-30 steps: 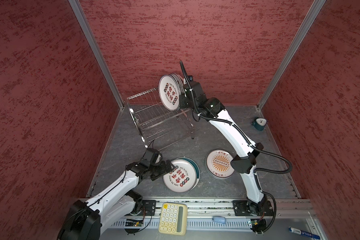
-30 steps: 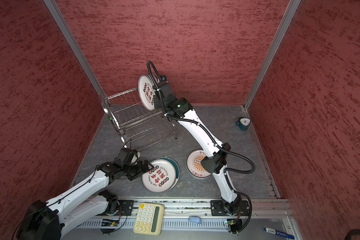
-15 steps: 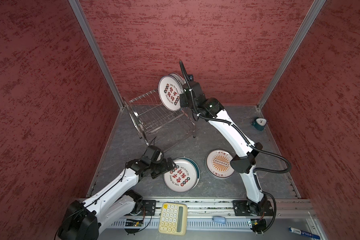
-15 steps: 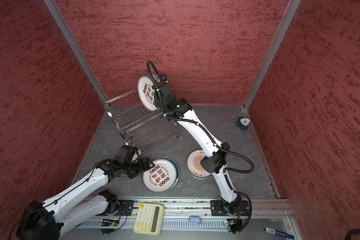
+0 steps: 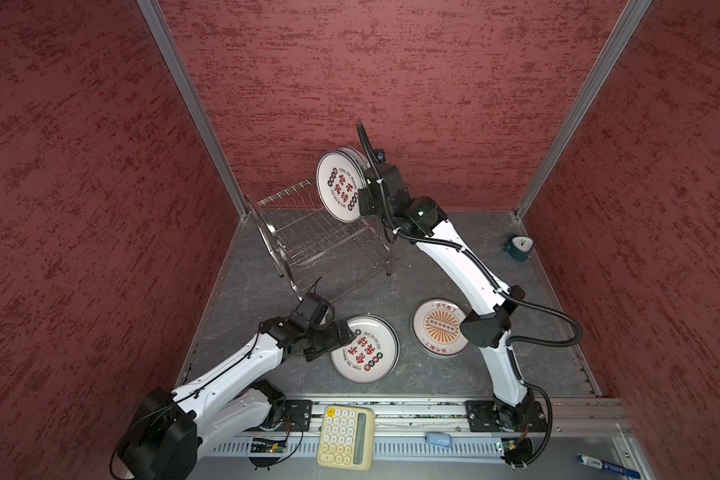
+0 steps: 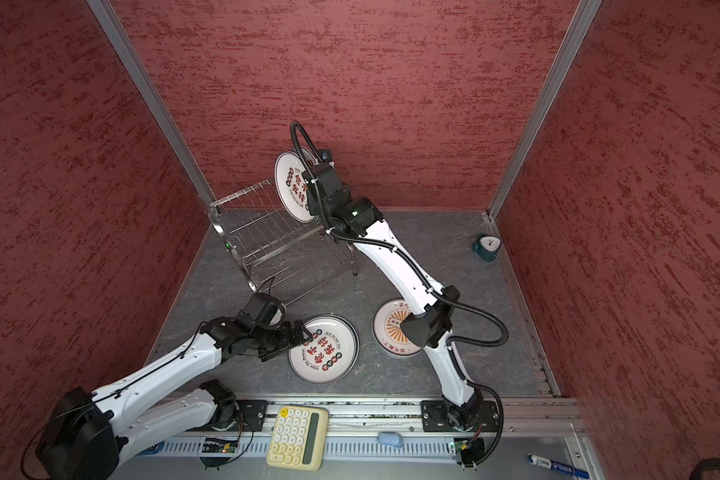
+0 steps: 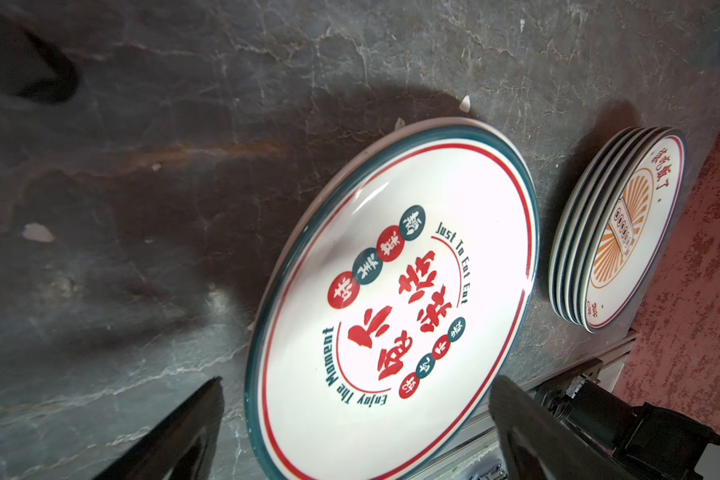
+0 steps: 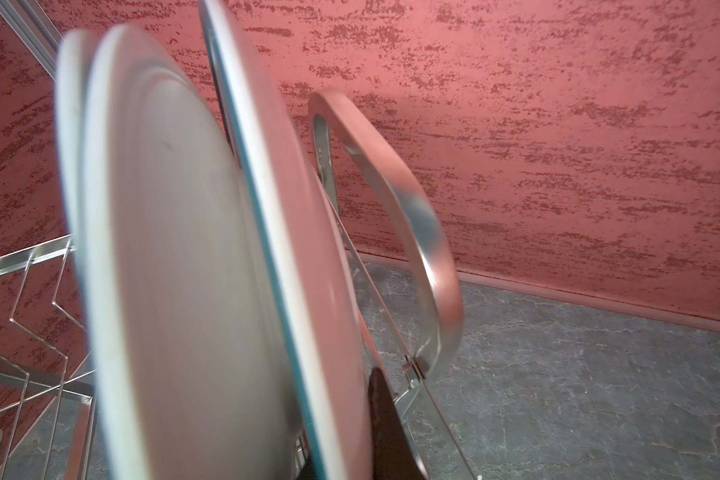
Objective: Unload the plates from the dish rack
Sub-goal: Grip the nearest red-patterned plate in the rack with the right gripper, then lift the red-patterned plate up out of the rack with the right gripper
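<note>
The dish rack stands tilted at the back left. Three plates stand upright at its right end, a Chinese-character plate in front, then another plate and a teal-rimmed plate behind it. My right gripper is shut on the teal-rimmed plate's edge, next to the rack's side frame. Unloaded plates lie near the table's front: a character plate stack and a sunburst stack. My left gripper hangs open at the character stack's left edge, holding nothing.
A teal alarm clock sits at the back right corner. On the front rail lie a yellow calculator, a small blue object and a marker. Red walls close in three sides.
My right gripper has shut on the teal-rimmed plate, and the rack has tipped and swung with it. The left arm shifted slightly beside the character stack, jaws still open.
</note>
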{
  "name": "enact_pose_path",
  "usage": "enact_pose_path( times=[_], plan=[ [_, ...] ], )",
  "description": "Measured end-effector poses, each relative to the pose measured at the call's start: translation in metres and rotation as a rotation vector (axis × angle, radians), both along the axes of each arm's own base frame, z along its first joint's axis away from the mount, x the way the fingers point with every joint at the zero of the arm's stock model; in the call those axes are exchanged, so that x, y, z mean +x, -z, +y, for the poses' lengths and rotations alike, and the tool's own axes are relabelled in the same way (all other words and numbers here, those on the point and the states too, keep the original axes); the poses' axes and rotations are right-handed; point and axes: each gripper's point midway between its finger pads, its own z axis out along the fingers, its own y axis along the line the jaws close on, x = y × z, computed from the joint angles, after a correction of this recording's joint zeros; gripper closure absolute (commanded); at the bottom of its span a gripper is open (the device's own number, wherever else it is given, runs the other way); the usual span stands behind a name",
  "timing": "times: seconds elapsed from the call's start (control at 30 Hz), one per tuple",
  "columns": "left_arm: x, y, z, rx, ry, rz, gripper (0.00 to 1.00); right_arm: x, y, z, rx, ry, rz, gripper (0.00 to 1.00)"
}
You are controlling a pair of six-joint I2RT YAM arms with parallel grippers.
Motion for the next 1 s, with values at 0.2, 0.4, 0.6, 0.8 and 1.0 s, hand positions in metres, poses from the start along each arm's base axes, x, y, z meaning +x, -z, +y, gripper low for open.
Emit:
enact_pose_path(
  times=[0.2, 0.4, 0.6, 0.8, 1.0],
  plan=[
    [0.001, -0.001, -0.003, 0.006, 0.005, -0.002, 0.01, -0.008, -0.027, -0.016, -0.012, 0.029, -0.054, 1.00],
    [-0.002, 0.003, -0.009, 0.021, 0.023, 0.013, 0.01, -0.023, -0.065, -0.041, -0.008, 0.069, -0.122, 1.00],
    [-0.004, 0.008, -0.013, 0.034, 0.032, 0.024, 0.01, -0.034, -0.088, -0.058, -0.001, 0.096, -0.162, 1.00],
    [-0.004, 0.008, -0.014, 0.041, 0.033, 0.020, 0.00, -0.054, -0.102, -0.082, -0.008, 0.121, -0.171, 1.00],
    [-0.003, 0.006, -0.013, 0.045, 0.025, 0.007, 0.01, -0.096, -0.120, -0.127, 0.010, 0.163, -0.183, 1.00]
  ],
)
